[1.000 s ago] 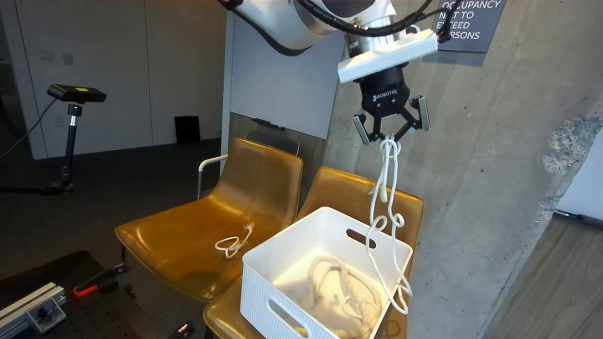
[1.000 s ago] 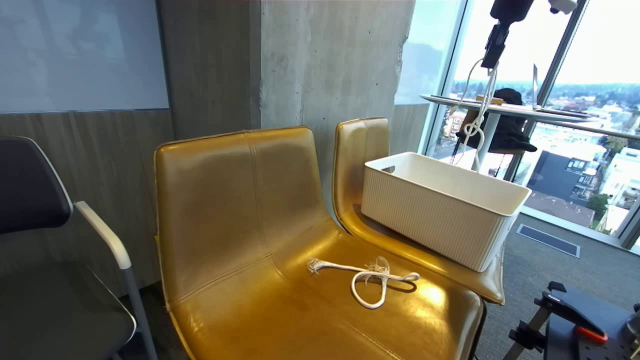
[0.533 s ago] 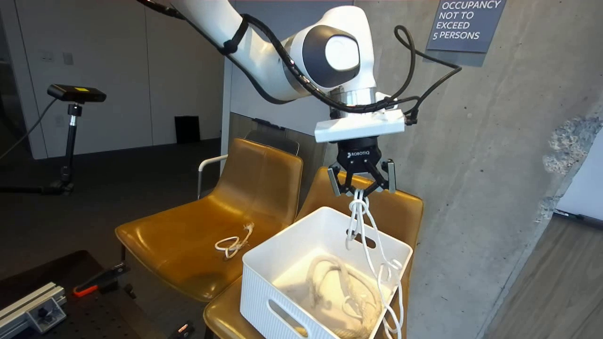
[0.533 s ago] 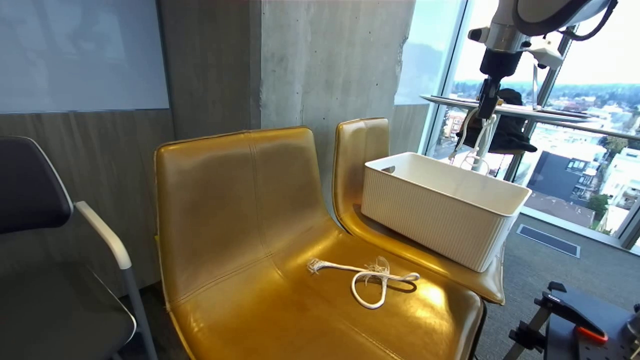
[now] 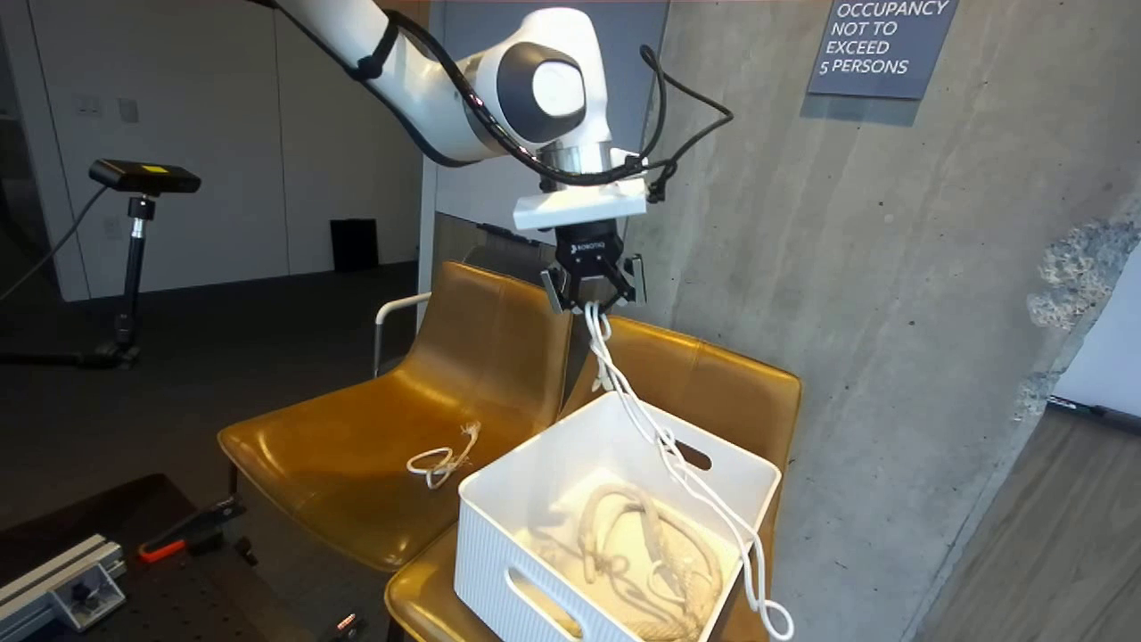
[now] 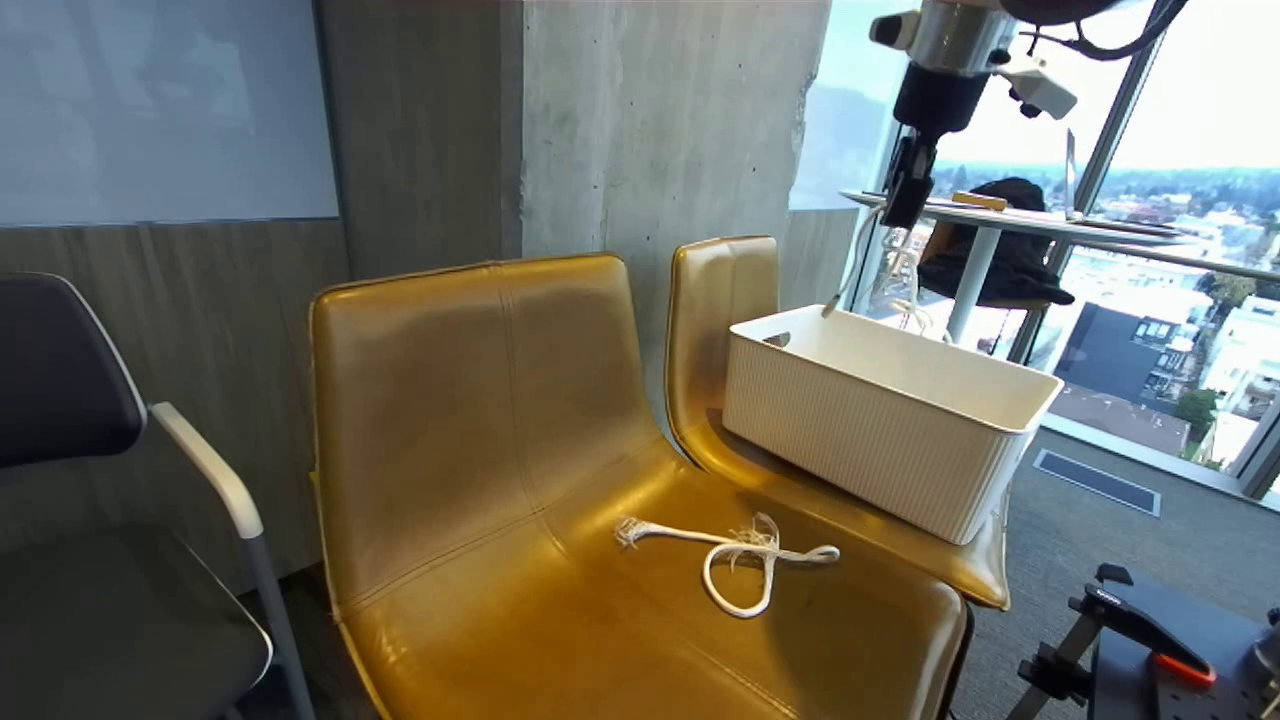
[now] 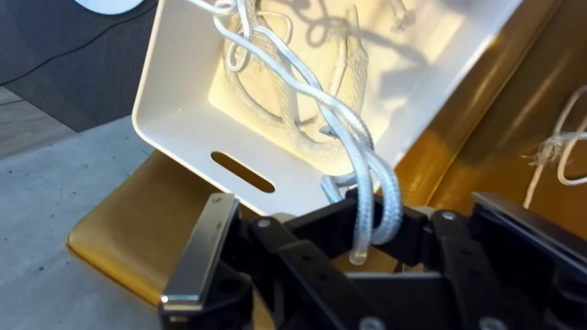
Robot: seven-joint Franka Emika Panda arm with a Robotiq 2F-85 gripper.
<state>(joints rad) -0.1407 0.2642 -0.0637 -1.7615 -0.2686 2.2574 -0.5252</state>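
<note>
My gripper (image 5: 595,310) is shut on a white braided rope (image 5: 666,441), whose strands loop over the fingertips in the wrist view (image 7: 364,192). The gripper also shows in an exterior view (image 6: 905,222), high above the white bin (image 6: 860,430). The rope hangs slanted across the bin; its low end shows past the rim, and I cannot tell its height there. Inside the bin lie thicker pale ropes (image 5: 653,526), partly shadowed. The bin stands on a tan chair (image 5: 428,580). A short frayed white rope (image 6: 690,534) lies on the neighbouring tan chair (image 6: 480,620).
A concrete wall (image 5: 891,267) stands behind the bin's chair. A camera on a stand (image 5: 147,176) is at the far left. A dark table with a clamp (image 5: 192,530) is in front. A dark chair (image 6: 60,370) and a round table (image 6: 1050,222) also show.
My gripper has come down, then moved left in both exterior views and slightly up, still holding the rope. The rope has swung from hanging nearly straight to slanting across the bin.
</note>
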